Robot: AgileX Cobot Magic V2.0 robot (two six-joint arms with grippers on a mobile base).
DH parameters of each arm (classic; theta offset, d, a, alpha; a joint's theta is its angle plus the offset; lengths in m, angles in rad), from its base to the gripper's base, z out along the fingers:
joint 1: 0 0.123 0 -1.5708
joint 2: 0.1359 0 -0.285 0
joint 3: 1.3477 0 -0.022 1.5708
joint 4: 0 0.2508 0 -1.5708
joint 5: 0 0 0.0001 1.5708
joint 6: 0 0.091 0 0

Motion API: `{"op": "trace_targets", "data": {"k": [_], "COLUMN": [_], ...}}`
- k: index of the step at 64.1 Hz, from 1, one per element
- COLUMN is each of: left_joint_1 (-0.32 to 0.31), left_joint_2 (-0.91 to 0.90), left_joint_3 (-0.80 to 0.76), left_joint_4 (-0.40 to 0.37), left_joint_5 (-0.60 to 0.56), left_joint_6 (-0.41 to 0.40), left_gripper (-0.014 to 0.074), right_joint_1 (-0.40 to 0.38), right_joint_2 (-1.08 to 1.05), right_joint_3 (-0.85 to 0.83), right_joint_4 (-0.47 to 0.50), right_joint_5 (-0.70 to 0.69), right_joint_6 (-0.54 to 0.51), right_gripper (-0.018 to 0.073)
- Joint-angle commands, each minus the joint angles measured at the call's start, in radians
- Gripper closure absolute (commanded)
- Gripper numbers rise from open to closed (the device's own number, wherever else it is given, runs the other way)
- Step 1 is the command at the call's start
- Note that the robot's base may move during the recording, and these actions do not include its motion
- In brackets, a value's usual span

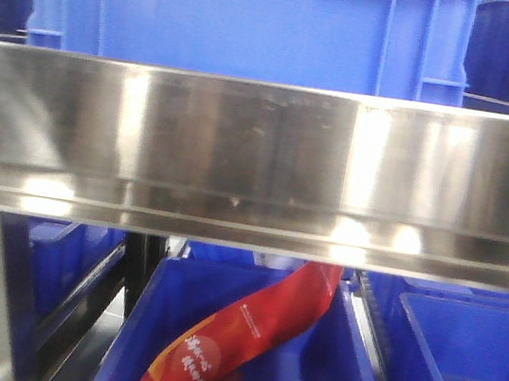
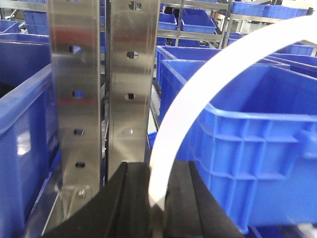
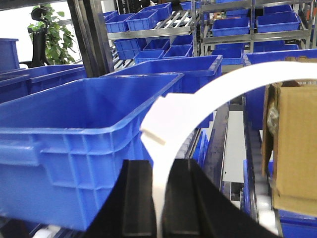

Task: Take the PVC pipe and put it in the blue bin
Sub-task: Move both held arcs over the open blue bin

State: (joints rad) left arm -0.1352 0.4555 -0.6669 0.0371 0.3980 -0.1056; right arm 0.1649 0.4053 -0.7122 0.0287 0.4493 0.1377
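A white curved PVC pipe (image 2: 195, 96) rises from between the black jaws of my left gripper (image 2: 158, 171) and arcs up to the right, in front of a blue bin (image 2: 257, 144). My left gripper is shut on it. In the right wrist view the pipe (image 3: 218, 87), with a thicker joint piece (image 3: 161, 121) on it, arcs up and right from my right gripper (image 3: 157, 168), which is shut on it. A large open blue bin (image 3: 74, 129) stands just left of that gripper. Neither the grippers nor the pipe show in the front view.
The front view is filled by a steel shelf rail (image 1: 260, 153), with a blue bin (image 1: 251, 18) above and a red packet (image 1: 242, 337) in a bin below. Perforated steel uprights (image 2: 104, 89) stand left of the left gripper. A cardboard box (image 3: 292, 144) sits at right.
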Motion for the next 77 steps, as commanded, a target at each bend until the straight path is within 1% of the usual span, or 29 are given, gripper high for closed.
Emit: {"op": "trace_targets", "data": {"k": [1, 48, 57, 63, 72, 77], "left_joint_1": [-0.005, -0.005, -0.005, -0.005, -0.005, -0.005], "left_joint_2": [-0.003, -0.003, -0.003, -0.003, -0.003, -0.003], "left_joint_3": [-0.003, -0.003, -0.003, -0.003, -0.003, -0.003], "left_joint_4": [-0.002, -0.003, -0.003, -0.003, -0.003, -0.005], "left_joint_5": [-0.028, -0.028, -0.105, -0.136, -0.136, -0.131], "left_joint_6": [-0.007, -0.007, -0.007, -0.007, -0.007, -0.007], "left_gripper": [0.0707, 0.0707, 0.0707, 0.0707, 0.0707, 0.0707], "right_joint_1": [-0.001, -0.001, -0.001, -0.001, -0.001, -0.001], "right_joint_2": [-0.002, -0.002, -0.002, -0.002, -0.002, -0.002], "right_joint_3": [0.004, 0.004, 0.004, 0.004, 0.004, 0.004], "right_joint_4": [-0.008, -0.008, -0.008, -0.008, -0.008, 0.008], "right_joint_5": [-0.031, -0.031, -0.031, -0.031, -0.031, -0.023], "right_joint_6": [-0.008, -0.008, -0.008, -0.008, -0.008, -0.008], "right_gripper": [0.0727, 0.0727, 0.0727, 0.0727, 0.0727, 0.0727]}}
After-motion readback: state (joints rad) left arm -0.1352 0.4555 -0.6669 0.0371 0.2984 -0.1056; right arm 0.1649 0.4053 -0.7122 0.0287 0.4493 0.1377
